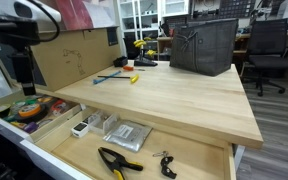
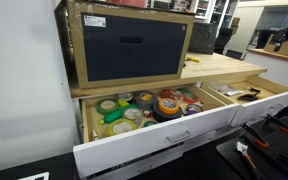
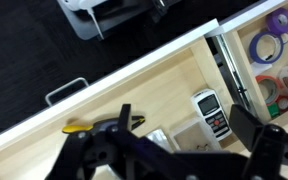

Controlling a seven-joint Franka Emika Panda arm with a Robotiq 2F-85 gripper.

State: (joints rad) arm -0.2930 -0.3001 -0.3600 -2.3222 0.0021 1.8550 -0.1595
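Observation:
My gripper (image 3: pixel 181 108) hangs open above an open wooden drawer (image 3: pixel 134 85), its dark fingers spread wide with nothing between them. Directly below lie a white handheld meter (image 3: pixel 210 110) and a silvery bag (image 3: pixel 174 140). A black spring clamp with yellow tips lies to the left in the wrist view. In an exterior view the arm (image 1: pixel 29 20) stands at the bench's left end, and the same drawer holds the meter (image 1: pixel 80 128), the bag (image 1: pixel 127 135), the spring clamp (image 1: pixel 117 162) and a small black object (image 1: pixel 165 163).
A neighbouring open drawer holds several tape rolls (image 1: pixel 29 108) (image 2: pixel 144 108) (image 3: pixel 274 22). A grey bin (image 1: pixel 204 45) and small tools (image 1: pixel 114 77) sit on the benchtop. A cardboard box with a dark blue side stands on it too. An office chair (image 1: pixel 269 50) is behind.

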